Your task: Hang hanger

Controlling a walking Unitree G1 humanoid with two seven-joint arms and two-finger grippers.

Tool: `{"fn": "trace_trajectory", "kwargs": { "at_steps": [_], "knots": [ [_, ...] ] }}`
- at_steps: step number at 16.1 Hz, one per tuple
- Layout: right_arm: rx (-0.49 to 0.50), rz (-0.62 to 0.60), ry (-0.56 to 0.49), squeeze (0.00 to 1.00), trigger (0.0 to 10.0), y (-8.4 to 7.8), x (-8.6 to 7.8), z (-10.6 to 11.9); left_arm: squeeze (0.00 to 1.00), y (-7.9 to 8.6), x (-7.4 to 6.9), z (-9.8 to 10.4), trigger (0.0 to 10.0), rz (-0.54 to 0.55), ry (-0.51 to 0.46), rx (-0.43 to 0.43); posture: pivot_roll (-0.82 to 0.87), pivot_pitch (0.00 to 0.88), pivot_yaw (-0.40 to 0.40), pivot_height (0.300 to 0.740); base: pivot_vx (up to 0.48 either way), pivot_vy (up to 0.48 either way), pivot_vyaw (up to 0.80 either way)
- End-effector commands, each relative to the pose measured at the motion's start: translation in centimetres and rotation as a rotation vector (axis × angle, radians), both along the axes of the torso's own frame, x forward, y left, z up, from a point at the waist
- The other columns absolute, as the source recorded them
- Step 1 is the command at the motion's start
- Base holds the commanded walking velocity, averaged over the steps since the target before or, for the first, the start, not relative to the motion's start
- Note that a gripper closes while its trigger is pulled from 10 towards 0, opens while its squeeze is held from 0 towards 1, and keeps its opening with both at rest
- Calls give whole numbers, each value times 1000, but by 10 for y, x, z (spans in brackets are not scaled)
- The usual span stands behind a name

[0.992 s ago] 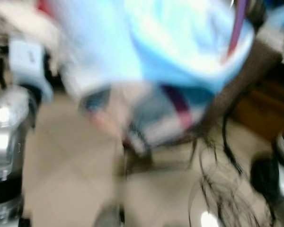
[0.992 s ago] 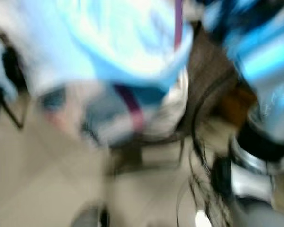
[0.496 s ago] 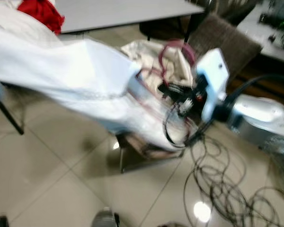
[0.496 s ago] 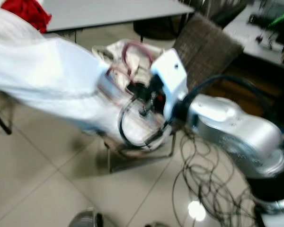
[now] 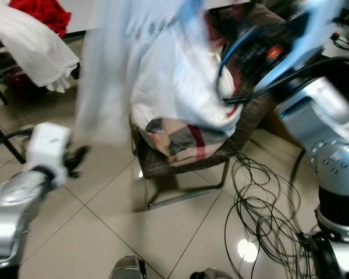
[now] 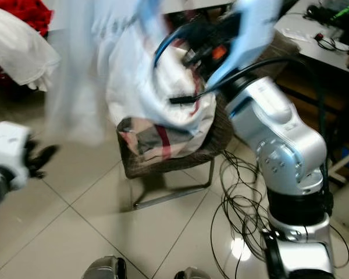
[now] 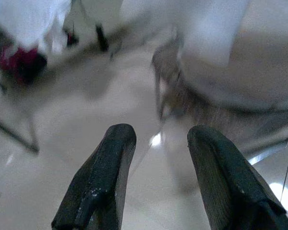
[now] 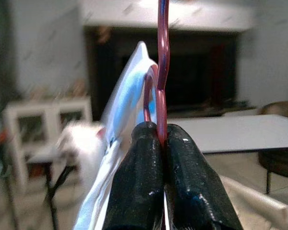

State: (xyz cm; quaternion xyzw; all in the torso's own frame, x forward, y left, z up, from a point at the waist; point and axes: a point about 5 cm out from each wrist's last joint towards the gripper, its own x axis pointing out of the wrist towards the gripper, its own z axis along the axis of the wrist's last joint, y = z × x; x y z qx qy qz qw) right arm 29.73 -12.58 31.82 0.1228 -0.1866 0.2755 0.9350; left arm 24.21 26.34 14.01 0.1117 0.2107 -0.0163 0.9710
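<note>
Right pincer (image 8: 162,139) pinches hanger (image 8: 162,67) (garment attached).

Arms: my right arm (image 6: 282,145) at three o'clock is rounded silver casing with small dark screws and a black band beneath it.
Left arm (image 5: 14,200): silver too, at eight o'clock, ending in a white boxy wrist block.
Cables: black leads loop from my right wrist.
Fingers (image 7: 98,184): long, matte black, blunt-tipped, scuffed.
</note>
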Motion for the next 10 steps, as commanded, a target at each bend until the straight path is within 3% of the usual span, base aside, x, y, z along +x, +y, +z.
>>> {"fn": "trace_trajectory", "kwargs": {
  "at_steps": [1, 2, 3, 5, 7, 8, 9, 10],
  "knots": [
    [109, -47, -73, 0, 10000, -17, -1, 23, 0, -1, -11, -19, 10000, -49, 104, -3, -15, 67, -61, 740, 0, 0, 0],
    [30, -43, -67, 0, 10000, -17, 2, 20, 0, -15, -19, -19, 10000, -173, 118, -26, -15, 66, -61, 740, 0, 0, 0],
    [-12, -43, -62, 0, 10000, -16, 3, 17, 0, -21, -20, -17, 10000, -216, 104, -32, -15, 66, -61, 740, 0, 0, 0],
    [-184, 19, 17, 0, 10000, -11, 5, -10, 0, -45, -16, 12, 10000, -411, -86, -122, -13, 65, -64, 740, 0, 0, 0],
    [-284, 63, 30, 0, 10000, -9, 3, -21, 0, -49, -13, 24, 10000, -446, -140, -142, -12, 64, -69, 740, 0, 0, 0],
    [-445, 184, 44, 0, 10000, -9, -9, -39, 0, -53, -8, 54, 10000, -514, -246, -191, -14, 64, -70, 740, 0, 0, 0],
    [-506, 290, 79, 0, 10000, -9, -19, -49, 0, -56, -9, 82, 10000, -608, -310, -242, -13, 64, -70, 740, 0, 0, 0],
    [-520, 321, 89, 0, 10000, -10, -23, -52, 0, -58, -11, 100, 10000, -680, -338, -267, -12, 61, -69, 740, 0, 0, 0]
  ]
}}
